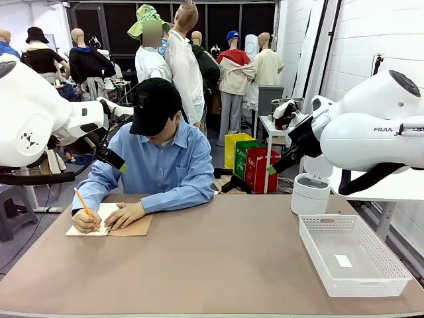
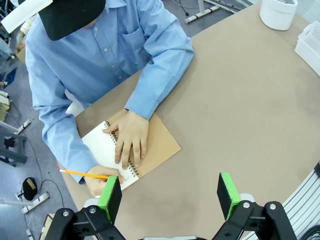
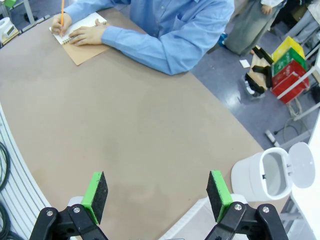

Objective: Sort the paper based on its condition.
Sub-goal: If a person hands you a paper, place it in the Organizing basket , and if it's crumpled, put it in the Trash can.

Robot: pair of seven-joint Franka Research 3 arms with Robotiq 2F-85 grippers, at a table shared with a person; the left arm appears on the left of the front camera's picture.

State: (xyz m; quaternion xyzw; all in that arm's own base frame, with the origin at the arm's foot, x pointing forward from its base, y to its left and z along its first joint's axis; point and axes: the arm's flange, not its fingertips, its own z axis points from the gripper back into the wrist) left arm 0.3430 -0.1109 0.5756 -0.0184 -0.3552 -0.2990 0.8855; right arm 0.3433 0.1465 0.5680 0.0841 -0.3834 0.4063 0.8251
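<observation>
Both arms were up and waiting: the left end effector hung above the desk with its green pads spread wide and nothing between them, and the right end effector was the same, fully open and empty. The paper was at the far left of the desk, a white page bound into the spiral notebook, and the person was writing on it with a pencil, one hand pinning the page flat. Over on the right sat the white mesh basket, with a small white slip in it, too small to identify, and a lidded white bin stood just behind. A single sheet like that looked feather-light, floppy and easy to crease or tear, and lying flat on the desk it would have given the pads no edge to bite. The better bet looked like a pinch on a free edge or corner, ideally while the person held it out. A light squeeze would do. A crumpled sheet would likely be bulkier and easier to take across its middle.
</observation>
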